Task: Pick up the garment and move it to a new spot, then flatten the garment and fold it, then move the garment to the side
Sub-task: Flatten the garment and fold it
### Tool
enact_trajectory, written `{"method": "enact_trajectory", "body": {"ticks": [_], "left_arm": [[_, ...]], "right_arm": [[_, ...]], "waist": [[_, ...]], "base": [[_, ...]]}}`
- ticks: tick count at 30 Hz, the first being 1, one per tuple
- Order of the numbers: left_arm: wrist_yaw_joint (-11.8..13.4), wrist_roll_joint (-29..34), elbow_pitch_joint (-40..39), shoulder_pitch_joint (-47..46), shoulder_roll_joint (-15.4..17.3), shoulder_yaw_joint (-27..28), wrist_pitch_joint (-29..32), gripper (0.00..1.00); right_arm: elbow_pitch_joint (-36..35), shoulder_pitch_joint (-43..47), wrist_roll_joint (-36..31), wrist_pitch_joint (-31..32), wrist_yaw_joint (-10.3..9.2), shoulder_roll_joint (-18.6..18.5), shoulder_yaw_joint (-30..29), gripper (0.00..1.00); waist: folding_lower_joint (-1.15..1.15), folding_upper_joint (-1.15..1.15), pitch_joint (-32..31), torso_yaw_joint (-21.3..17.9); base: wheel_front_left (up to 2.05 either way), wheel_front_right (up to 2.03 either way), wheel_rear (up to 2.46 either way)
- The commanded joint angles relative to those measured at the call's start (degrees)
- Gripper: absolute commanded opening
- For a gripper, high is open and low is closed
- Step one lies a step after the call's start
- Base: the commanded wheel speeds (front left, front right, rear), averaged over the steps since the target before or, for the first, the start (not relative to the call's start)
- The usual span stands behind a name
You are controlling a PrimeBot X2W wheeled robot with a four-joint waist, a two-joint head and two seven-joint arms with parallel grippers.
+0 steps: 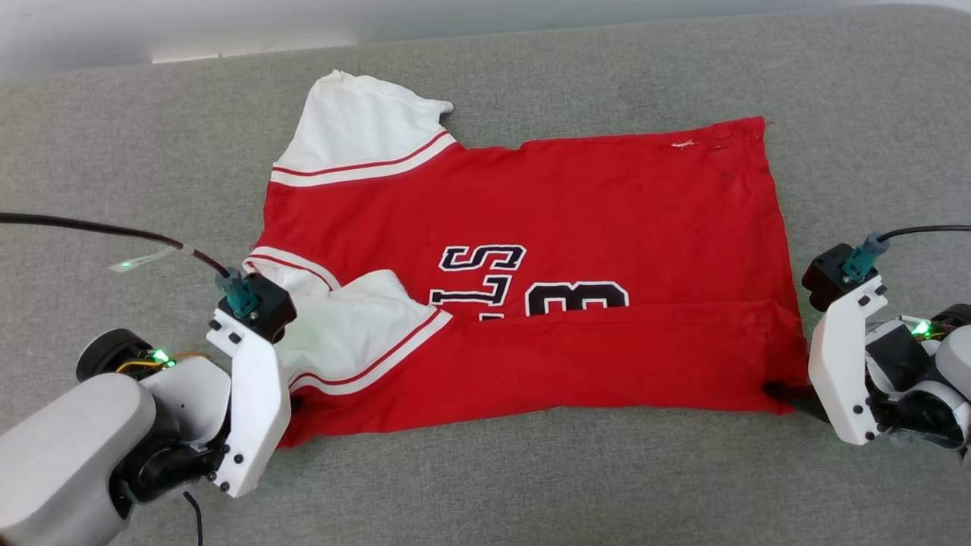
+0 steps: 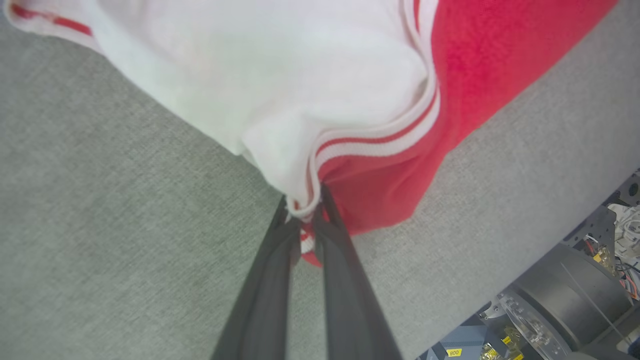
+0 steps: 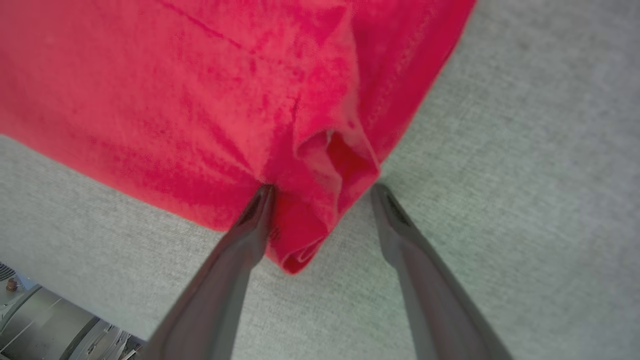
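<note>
The garment (image 1: 569, 205), a red jersey with white sleeves and black lettering, lies spread on the grey padded surface (image 1: 485, 485), its near edge folded over onto the lettering. My left gripper (image 2: 302, 205) is shut on the garment where the white striped sleeve (image 2: 300, 75) meets the red cloth, at its near left corner (image 1: 296, 425). At the near right corner, my right gripper (image 3: 322, 187) stands open. A bunched fold of red cloth (image 3: 325, 165) lies between its fingers (image 3: 255, 210) without being pinched. In the head view one dark fingertip (image 1: 789, 396) touches that corner.
The grey surface (image 1: 872, 91) stretches wide on all sides of the garment, with a pale wall (image 1: 227, 23) behind its far edge. Robot base hardware (image 2: 565, 305) shows past the near edge in the left wrist view.
</note>
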Motion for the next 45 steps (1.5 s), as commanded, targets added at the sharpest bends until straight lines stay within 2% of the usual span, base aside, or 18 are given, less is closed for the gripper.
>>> {"method": "enact_trajectory", "body": {"ticks": [1,2,5,10,11,19,23,26,32,33,34,39,45], "left_arm": [[0.09,-0.25,0.2,0.37,-0.13,0.13,-0.51,0.0],[0.15,-0.55,0.42,0.75,-0.09,0.2,-0.71,0.0],[0.16,-1.25,1.07,1.68,0.19,0.42,-1.51,0.0],[0.35,-3.0,0.77,3.77,1.33,0.93,-2.54,0.0],[0.35,-3.0,0.77,3.77,1.33,0.93,-2.54,0.0],[1.31,-5.73,-3.4,8.72,4.67,0.57,-3.23,0.0],[1.9,-6.82,-4.67,11.53,5.63,-0.25,-3.56,0.0],[2.07,-6.95,-4.52,13.45,5.35,-1.06,-4.4,0.0],[2.1,-5.88,-1.46,15.02,3.17,-2.29,-6.07,0.0],[2.17,-5.66,-0.99,14.76,2.86,-2.21,-6.52,0.49],[1.86,-5.29,-0.61,14.21,2.79,-1.97,-7.16,1.0],[1.86,-7.07,-1.5,11.82,3.3,1.83,-10.28,1.0],[2.21,-3.88,-2.21,6.79,5.88,6.49,-14.7,1.0]], "right_arm": [[1.06,4.65,0.69,-1.28,0.04,4.28,2.94,0.47],[1.04,4.08,0.75,-2.4,0.04,4.19,2.81,0.0],[0.09,2.42,1.09,-5.4,0.09,2.35,2.19,0.0],[-3.35,1.26,2.13,-8.76,0.01,-3.12,1.4,0.0],[-3.35,1.26,2.13,-8.76,0.01,-3.12,1.4,0.0],[-11.32,4.56,4.92,-9.4,0.0,-11.53,1.48,0.0],[-13.54,7.66,6.4,-8.78,0.0,-14.38,1.25,0.0],[-13.25,10.14,6.78,-8.53,0.0,-14.37,1.44,0.0],[-8.3,12.85,5.75,-9.71,0.0,-10.43,1.28,0.0],[-7.68,13.1,5.43,-10.25,0.0,-9.83,1.04,0.26],[-7.33,13.18,5.05,-11.15,0.0,-9.36,0.63,1.0],[-7.87,12.04,2.05,-16.97,0.0,-9.21,-2.34,1.0],[-7.65,10.63,-5.37,-31.31,0.0,-6.79,-11.4,1.0]], "waist": [[0.01,0.0,-0.23,-0.19],[0.01,0.0,-0.55,-0.3],[0.01,0.0,-2.06,-0.64],[0.01,0.0,-5.54,-0.96],[0.01,0.0,-5.54,-0.96],[0.01,0.0,-8.55,-0.95],[0.01,0.0,-8.62,-0.89],[0.01,0.0,-8.16,-0.94],[0.01,0.0,-7.7,-0.85],[0.01,0.0,-7.8,-0.77],[0.01,0.0,-7.96,-0.7],[0.01,0.0,-9.48,-0.77],[0.01,0.0,-9.88,-1.99]], "base": [[0.0,0.0,0.0],[0.0,0.0,0.0],[0.0,0.0,0.0],[0.0,0.0,0.0],[0.0,0.0,0.0],[0.0,0.0,0.0],[0.0,0.0,0.0],[0.0,0.0,0.0],[0.0,0.0,0.0],[0.0,0.0,0.0],[0.0,0.0,0.0],[0.0,0.0,0.0],[0.0,0.0,0.0]]}}
